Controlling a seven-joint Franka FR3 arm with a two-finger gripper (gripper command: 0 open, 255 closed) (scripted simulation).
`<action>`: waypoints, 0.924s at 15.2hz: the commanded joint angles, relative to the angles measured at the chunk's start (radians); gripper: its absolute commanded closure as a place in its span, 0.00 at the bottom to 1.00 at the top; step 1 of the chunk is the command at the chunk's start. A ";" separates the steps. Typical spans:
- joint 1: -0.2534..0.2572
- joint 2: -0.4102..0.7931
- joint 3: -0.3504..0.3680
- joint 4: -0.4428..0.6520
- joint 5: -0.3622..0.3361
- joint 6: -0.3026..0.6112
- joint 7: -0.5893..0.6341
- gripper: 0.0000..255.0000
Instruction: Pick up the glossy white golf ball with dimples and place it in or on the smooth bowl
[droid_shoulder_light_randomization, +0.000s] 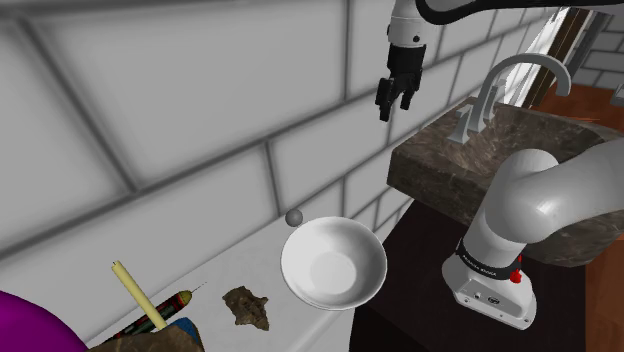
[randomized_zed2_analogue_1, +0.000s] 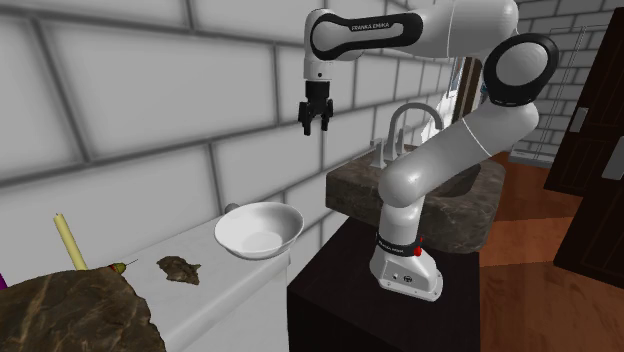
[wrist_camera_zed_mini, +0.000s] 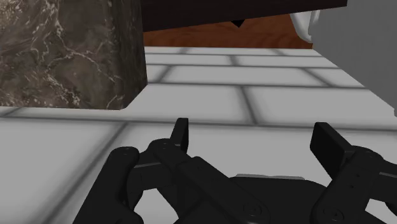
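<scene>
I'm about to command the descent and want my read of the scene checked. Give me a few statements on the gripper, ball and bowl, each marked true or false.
1. The gripper is open and holds nothing. True.
2. The ball lies inside the bowl. False: it sits on the white counter just outside the bowl's rim, on the wall side.
3. The gripper is high above the counter and touches neither ball nor bowl. True.
4. The bowl is turned upside down. False: it stands upright, opening upward, with nothing in it.
</scene>
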 joint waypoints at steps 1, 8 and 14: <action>0.000 0.000 0.000 0.000 0.000 0.000 0.000 0.00; 0.057 0.106 0.145 -0.010 0.091 0.085 0.157 0.00; 0.097 0.244 0.265 0.028 0.148 0.164 0.288 0.00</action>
